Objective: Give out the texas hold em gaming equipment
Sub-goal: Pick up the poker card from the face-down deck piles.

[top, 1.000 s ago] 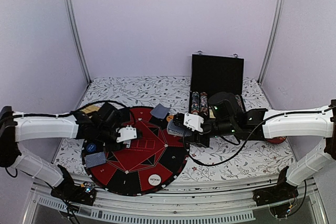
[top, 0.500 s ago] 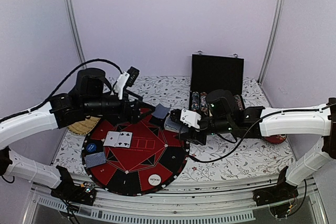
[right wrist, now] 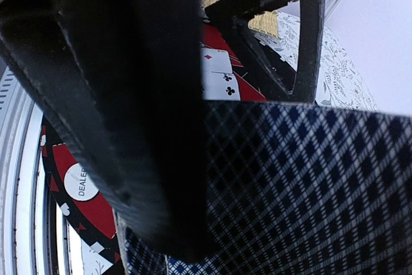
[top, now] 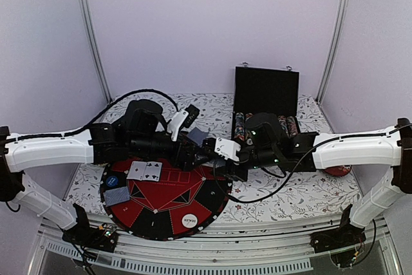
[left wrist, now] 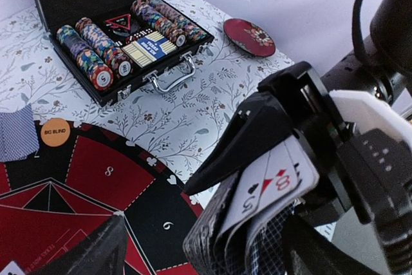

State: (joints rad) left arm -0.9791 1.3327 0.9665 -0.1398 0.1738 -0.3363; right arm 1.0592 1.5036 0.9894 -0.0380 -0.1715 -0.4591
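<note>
Left hand (top: pixel 195 156) gapes wide just beside the cards (left wrist: pixel 267 188); right hand (top: pixel 221 160) grips those cards above the mat's (top: pixel 149 221) right edge.

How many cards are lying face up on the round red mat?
2. The left card and the right card lie side by side on the mat, left of its middle. More may be hidden.
</note>
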